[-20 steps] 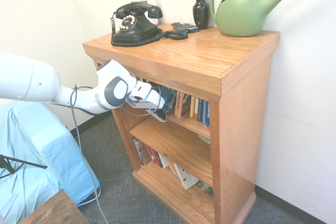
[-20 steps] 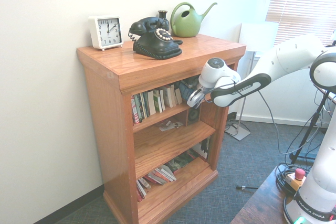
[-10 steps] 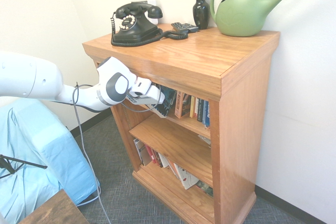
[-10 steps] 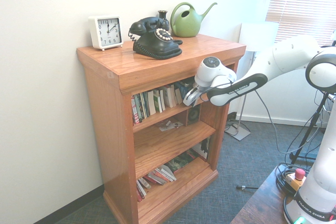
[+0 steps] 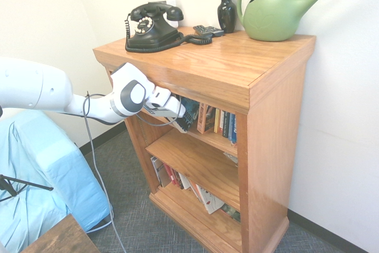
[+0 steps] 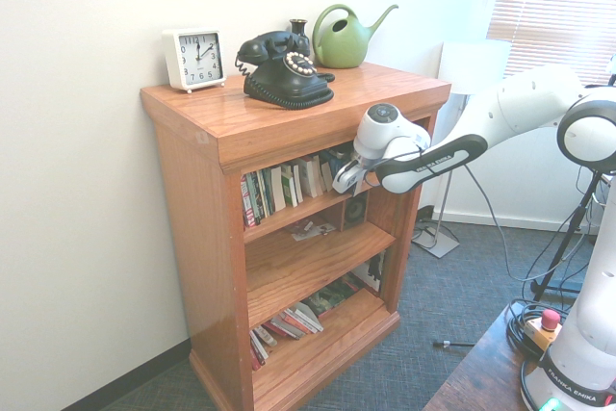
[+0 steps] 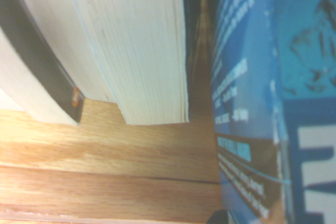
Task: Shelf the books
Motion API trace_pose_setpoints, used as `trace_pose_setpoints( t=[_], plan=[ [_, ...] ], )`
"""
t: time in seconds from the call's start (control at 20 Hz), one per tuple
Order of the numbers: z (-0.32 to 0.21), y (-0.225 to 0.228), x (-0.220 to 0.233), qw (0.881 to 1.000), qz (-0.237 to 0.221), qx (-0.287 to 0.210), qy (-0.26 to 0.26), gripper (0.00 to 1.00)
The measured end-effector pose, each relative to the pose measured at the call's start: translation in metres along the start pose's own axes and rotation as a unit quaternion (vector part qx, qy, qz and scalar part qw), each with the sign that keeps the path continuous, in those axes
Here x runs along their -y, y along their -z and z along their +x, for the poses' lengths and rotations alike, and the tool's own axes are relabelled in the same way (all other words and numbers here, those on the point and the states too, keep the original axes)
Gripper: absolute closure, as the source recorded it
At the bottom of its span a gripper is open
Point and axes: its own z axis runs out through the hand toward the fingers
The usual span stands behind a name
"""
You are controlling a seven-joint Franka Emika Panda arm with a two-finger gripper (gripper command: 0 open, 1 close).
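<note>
Gripper (image 6: 345,180), fingers closed on the blue paperback (image 7: 247,93), has edged left in the second exterior view — nearer the upper-shelf books (image 6: 289,185) — so seating looks next.

In the second exterior view, "FRANKA EMIKA" reads on the robot's base (image 6: 575,372) at lower right — the lettering on its forearm (image 6: 445,162) is small. The white clock (image 6: 195,61), upper left, carries dial numerals, 6 at bottom. In the wrist view, the blue book (image 7: 247,93) bears blurred, illegible print — large pale letters cut off.
</note>
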Motion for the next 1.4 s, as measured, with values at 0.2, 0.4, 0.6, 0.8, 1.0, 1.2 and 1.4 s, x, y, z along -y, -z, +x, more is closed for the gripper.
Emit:
trace_pose_setpoints(
  t=[0.2,0.4,0.6,0.8,1.0,1.2,1.4],
  plan=[
    [-0.001,0.000,0.001,1.000,0.000,-0.002,-0.001,0.00],
    [-0.002,0.000,0.003,1.000,0.000,-0.002,-0.001,0.00],
    [-0.007,0.001,0.007,1.000,0.002,-0.004,0.004,0.00],
    [-0.015,0.007,0.013,1.000,0.011,-0.016,0.021,0.00],
    [-0.027,0.015,0.003,0.999,0.019,-0.025,0.031,0.00],
    [-0.050,0.022,-0.023,0.999,0.020,-0.028,0.033,0.00],
    [-0.080,0.036,-0.053,0.998,0.011,-0.034,0.042,0.00]
  ],
)
